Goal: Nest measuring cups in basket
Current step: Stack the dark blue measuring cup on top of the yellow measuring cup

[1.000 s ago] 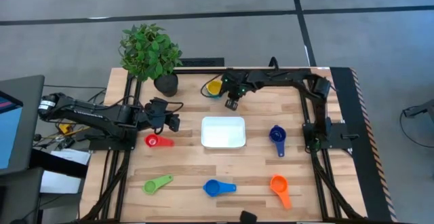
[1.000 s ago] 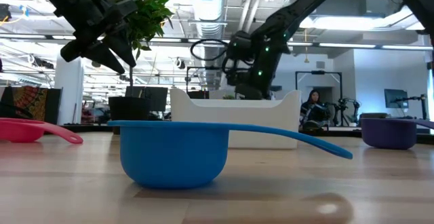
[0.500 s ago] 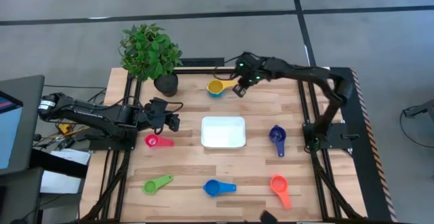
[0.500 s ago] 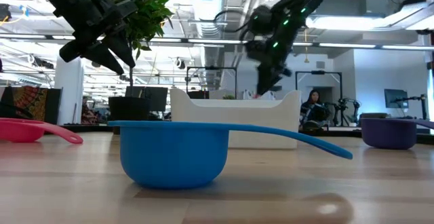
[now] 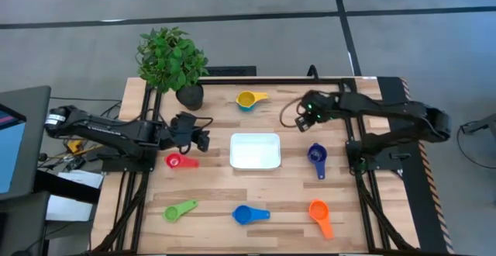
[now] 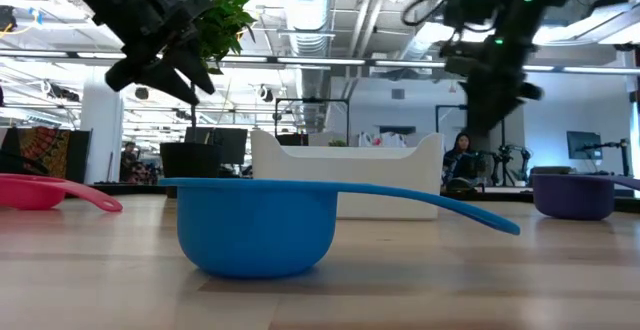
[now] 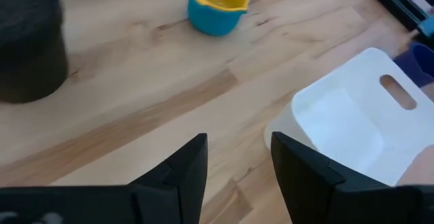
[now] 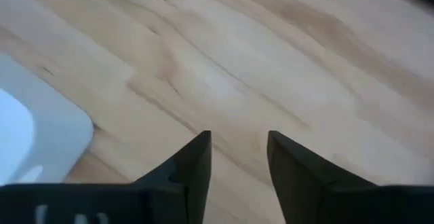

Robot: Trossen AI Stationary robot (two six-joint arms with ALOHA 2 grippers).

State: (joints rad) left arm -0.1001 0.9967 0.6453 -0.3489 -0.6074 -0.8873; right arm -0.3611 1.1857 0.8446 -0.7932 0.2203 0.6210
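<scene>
The white basket (image 5: 255,150) lies mid-table and holds no cup. A yellow cup sits inside a light blue cup (image 5: 246,99) at the far side; both show in the left wrist view (image 7: 215,7). Red (image 5: 180,160), navy (image 5: 316,157), green (image 5: 180,209), blue (image 5: 248,214) and orange (image 5: 319,213) cups rest on their bowls on the table. My left gripper (image 5: 203,141) is open and empty, left of the basket, above the red cup. My right gripper (image 5: 301,121) is open and empty, off the basket's far right corner (image 8: 41,136).
A dark plant pot (image 5: 190,95) with a green plant stands at the far left, next to the stacked cups. Black frame rails run along the table's left and right sides. Bare wood lies between the basket and the near row of cups.
My right gripper has left the yellow and light blue cups, first rising toward the far edge, then swinging toward the table's right and a little nearer, off the basket's far right corner. The stacked cups stay where they were.
</scene>
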